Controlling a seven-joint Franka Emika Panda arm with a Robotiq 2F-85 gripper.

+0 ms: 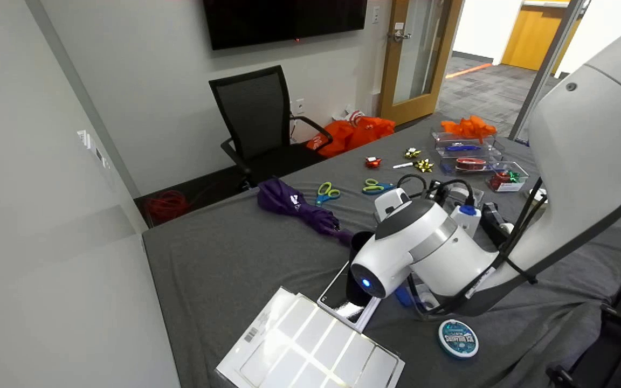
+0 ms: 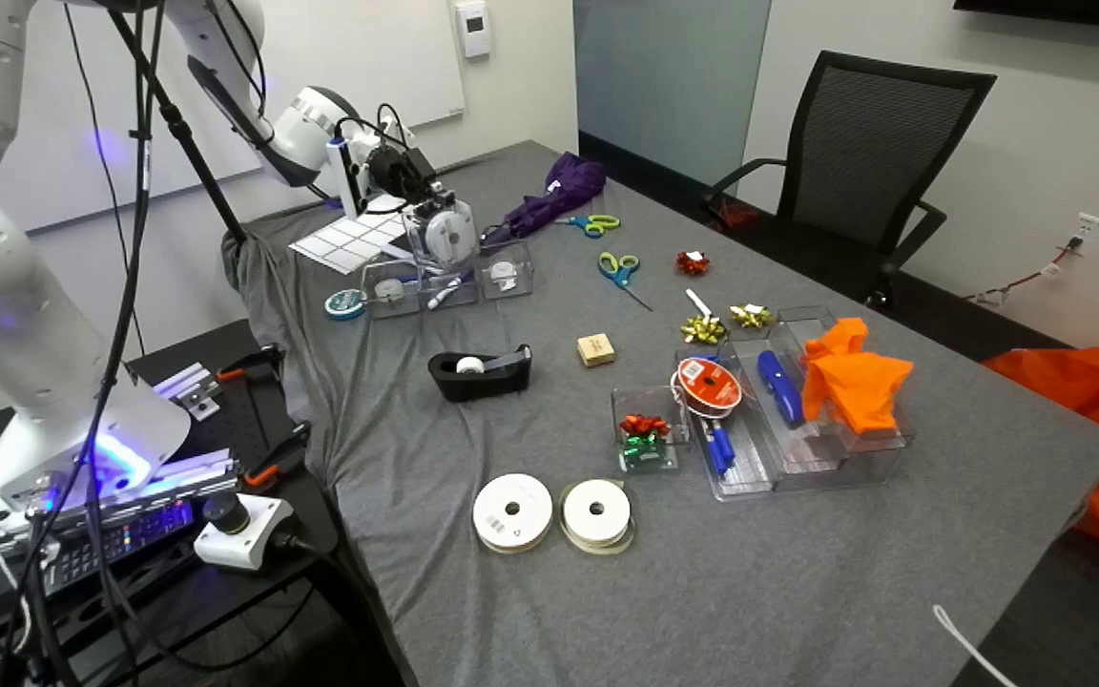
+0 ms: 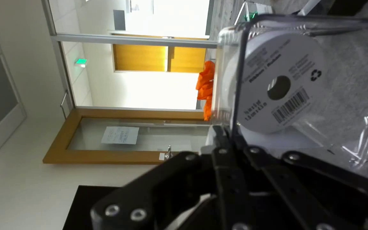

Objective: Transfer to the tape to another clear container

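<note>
My gripper (image 3: 230, 134) is pinched narrow on the rim of a clear container (image 3: 239, 76); a thin wall suits so tight a hold. In it is a white roll (image 3: 294, 83), the tape as I judge, though its label reads Ribbon; I take the tilt as meant to slide it out. Lower down, toward the edge of the bench (image 2: 798, 572) nearest the whiteboard (image 2: 368, 57), stand clear boxes (image 2: 522, 272), one probably meant to catch it; which, I cannot tell. A teal tin (image 2: 345, 304) sits just beside them. Farther, the umbrella (image 2: 549, 202) lies by the edge facing the chair (image 2: 883, 134), leaving me room.
</note>
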